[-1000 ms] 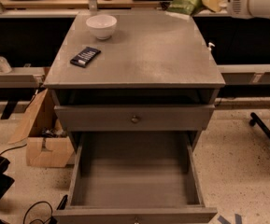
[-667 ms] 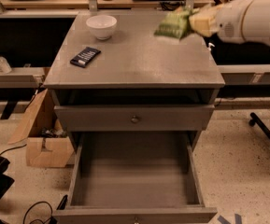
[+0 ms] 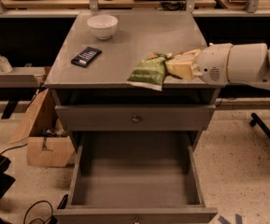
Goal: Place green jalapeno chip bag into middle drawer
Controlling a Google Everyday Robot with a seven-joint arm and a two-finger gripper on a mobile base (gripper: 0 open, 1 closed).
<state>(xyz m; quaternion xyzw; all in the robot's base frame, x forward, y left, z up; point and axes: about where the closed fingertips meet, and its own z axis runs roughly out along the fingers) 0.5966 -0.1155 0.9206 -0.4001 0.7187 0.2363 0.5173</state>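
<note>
The green jalapeno chip bag (image 3: 148, 71) hangs from my gripper (image 3: 172, 65) over the front right part of the cabinet top (image 3: 139, 41). The gripper is shut on the bag's right end, and my white arm (image 3: 246, 62) reaches in from the right. The bag's lower corner hangs past the front edge of the top. The middle drawer (image 3: 134, 185) stands pulled out below, a deep grey tray with a bare floor. The bag is above and behind the drawer's opening.
A white bowl (image 3: 102, 26) stands at the back left of the cabinet top. A flat dark bar (image 3: 86, 56) lies at the left. A shut upper drawer with a round knob (image 3: 135, 119) sits above the open one. A cardboard box (image 3: 43, 139) stands on the floor at the left.
My gripper has carried the bag from the back right corner of the cabinet forward and down to the front edge of the top.
</note>
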